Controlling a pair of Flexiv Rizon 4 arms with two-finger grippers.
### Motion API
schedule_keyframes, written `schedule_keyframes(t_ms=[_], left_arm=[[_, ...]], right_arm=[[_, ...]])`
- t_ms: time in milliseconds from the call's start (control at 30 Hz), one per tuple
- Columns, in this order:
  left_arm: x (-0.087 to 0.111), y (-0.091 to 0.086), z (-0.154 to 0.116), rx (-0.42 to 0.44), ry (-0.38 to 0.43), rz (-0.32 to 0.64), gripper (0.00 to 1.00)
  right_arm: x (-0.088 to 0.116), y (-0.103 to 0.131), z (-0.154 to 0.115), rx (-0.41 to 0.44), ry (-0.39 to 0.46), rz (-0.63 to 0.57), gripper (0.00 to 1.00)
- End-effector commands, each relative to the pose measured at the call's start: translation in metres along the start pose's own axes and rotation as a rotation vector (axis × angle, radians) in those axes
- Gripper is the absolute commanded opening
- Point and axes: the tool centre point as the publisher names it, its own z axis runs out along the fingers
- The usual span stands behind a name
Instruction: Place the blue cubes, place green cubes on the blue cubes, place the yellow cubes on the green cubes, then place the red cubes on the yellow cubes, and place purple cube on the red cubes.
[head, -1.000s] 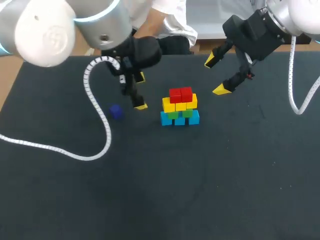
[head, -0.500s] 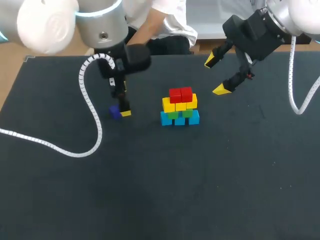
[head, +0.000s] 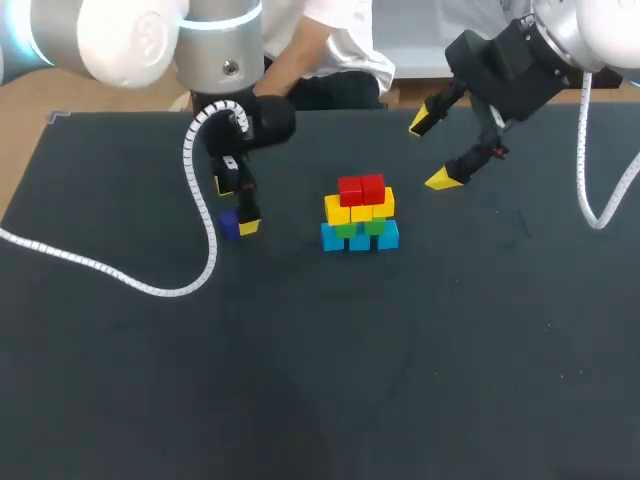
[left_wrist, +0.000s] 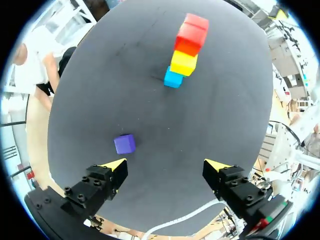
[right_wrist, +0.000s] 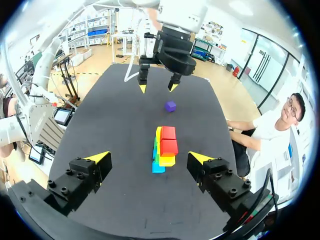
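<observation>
The left gripper (head: 236, 208), wide open and empty, has swung left from the stack (head: 360, 214) down beside the purple cube (head: 229, 225), the last piece, while the right gripper (head: 431, 151) hangs open and unmoved.

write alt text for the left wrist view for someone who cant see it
The left claw hangs open over the black table, with the purple cube just ahead of one yellow tip, not in the gap between the two. Farther ahead stands the cube stack, red over yellow over blue.
</observation>
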Motion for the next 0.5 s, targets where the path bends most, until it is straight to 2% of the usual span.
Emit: schedule_keyframes(t_ms=[33, 133, 167, 500], left_arm=[[0.0021, 0.0042, 0.0013, 0.0, -0.001, 0.0, 1.0], [0.0021, 0.0058, -0.0016, -0.003, -0.023, 0.053, 1.0], [0.0, 0.005, -0.004, -0.012, -0.007, 0.065, 1.0], [0.0, 0.005, -0.004, -0.012, -0.007, 0.065, 1.0]], right_arm=[[0.0, 0.0001, -0.0001, 0.0, 0.0, 0.0, 1.0], [0.0, 0.0001, -0.0001, 0.0, 0.0, 0.0, 1.0], [0.0, 0.0001, -0.0001, 0.0, 0.0, 0.0, 1.0], [0.0, 0.0001, -0.0001, 0.0, 0.0, 0.0, 1.0]])
